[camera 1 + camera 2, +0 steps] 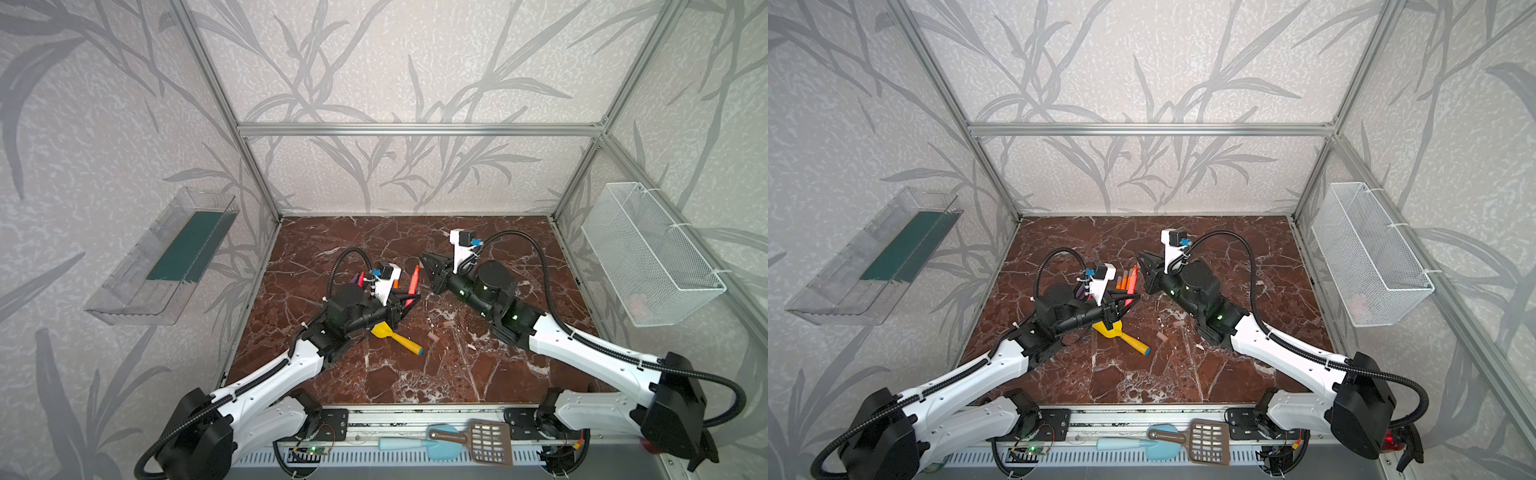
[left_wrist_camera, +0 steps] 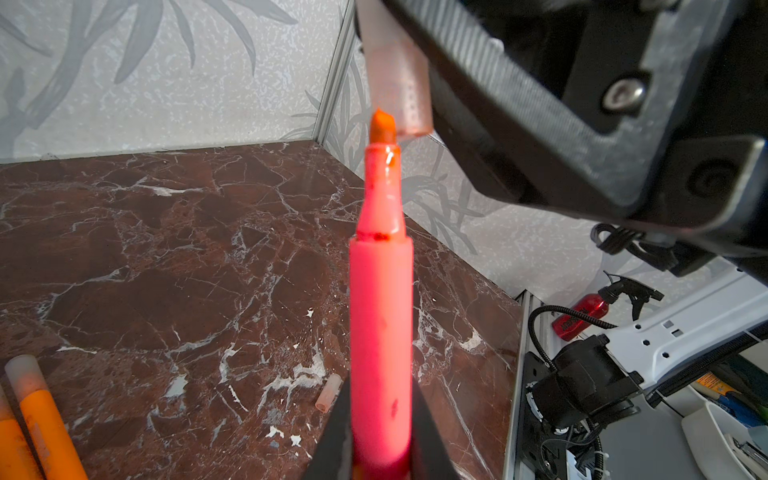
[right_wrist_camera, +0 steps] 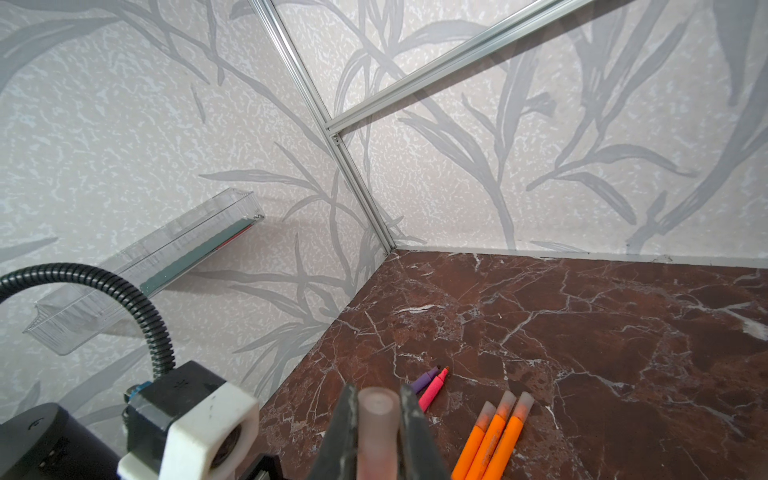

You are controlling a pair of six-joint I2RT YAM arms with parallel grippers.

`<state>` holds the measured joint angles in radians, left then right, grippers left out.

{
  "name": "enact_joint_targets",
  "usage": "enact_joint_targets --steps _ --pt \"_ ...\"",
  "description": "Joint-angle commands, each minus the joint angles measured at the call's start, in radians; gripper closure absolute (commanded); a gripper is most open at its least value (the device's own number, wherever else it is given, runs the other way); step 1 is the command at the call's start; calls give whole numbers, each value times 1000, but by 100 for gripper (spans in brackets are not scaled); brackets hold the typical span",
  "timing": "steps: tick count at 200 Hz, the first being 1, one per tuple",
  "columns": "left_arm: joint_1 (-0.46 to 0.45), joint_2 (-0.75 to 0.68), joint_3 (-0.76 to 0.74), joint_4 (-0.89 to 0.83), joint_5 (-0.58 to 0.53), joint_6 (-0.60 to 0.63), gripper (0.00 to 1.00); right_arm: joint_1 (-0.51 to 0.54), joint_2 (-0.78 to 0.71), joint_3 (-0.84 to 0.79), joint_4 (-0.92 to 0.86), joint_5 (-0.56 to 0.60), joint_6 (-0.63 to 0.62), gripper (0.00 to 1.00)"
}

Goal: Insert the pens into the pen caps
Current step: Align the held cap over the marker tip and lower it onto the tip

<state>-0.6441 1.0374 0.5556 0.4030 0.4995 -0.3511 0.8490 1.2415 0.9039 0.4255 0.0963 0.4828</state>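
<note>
- The left gripper [image 2: 380,415] is clamped on a pinkish-red pen [image 2: 380,324]. It grips low on the barrel so the bare orange tip juts out free, aimed at the other arm.
- The right gripper [image 3: 377,399] is closed around a translucent pen cap [image 3: 376,432] with its open mouth turned toward that tip. The pair meet in the air above the middle of the tabletop [image 1: 415,374].
- In the left wrist view the tip sits at the rim of the cap's mouth. It looks slightly off to one side, not inside, though the angle makes that hard to judge.
- Three orange pens [image 3: 494,436] lie side by side near the middle of the tabletop and already wear caps.
- A purple pen [image 3: 426,379] and a second pinkish-red pen [image 3: 434,390] lie just beyond them, toward the left edge, apparently uncapped.
- Two loose caps [image 1: 433,337] wait right of centre, toward the near edge.
- The held pen's butt end is hidden between the jaws.
- In both top views the left wrist covers most of the lying pens and part of the yellow toy shovel [image 1: 395,336].
</note>
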Motion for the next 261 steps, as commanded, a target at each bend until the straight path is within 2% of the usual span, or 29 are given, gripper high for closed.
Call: enact_joint_targets --steps 1,130,261 --pt "0 -19 1 25 5 11 100 -2 3 33 44 14 7 100" --pt "1 -19 1 25 7 11 100 -2 35 70 48 4 19 100" --pt "0 -29 -2 23 1 11 100 -1 17 -33 97 -51 86 100"
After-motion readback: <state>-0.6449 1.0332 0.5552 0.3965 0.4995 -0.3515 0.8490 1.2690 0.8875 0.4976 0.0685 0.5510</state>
